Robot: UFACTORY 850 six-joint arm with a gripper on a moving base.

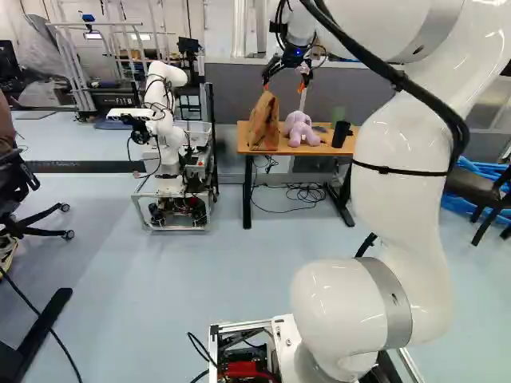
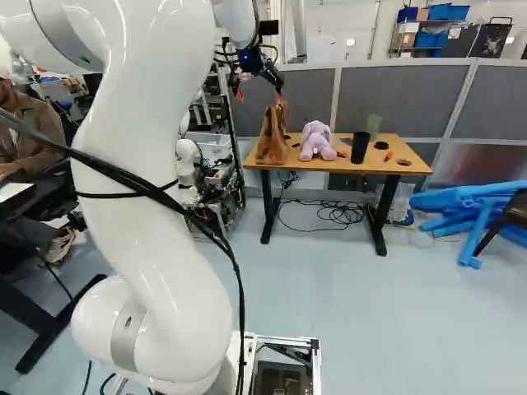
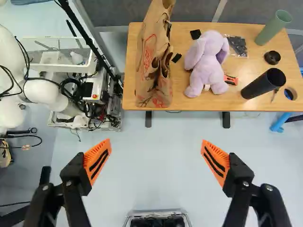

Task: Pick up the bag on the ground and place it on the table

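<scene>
While the white arm rises from its joint at the foot of both base views, its black gripper hangs with the jaws released and wide apart, the pale floor visible between the orange pads. In the wrist view the fingers touch nothing, and a piece of metal-framed equipment shows low between them.

On the floor toward the left of the left base view stands another robot, a white arm on a wheeled cart beside the table's left end. Under the table black cables lie in loops.

Ahead of the gripper and apart from it, the brown paper bag stands upright on the wooden tabletop — at its left end, its base near the front edge. Just beside the bag sits a lavender plush toy with long ears. Beyond the toy, toward the table's right end, are a small orange object, a clear packet of dark bits, a black cup and a green cup.

Blue padded tubes lie in a heap right of the table in the right base view — and grey partition panels stand behind the tabletop.
</scene>
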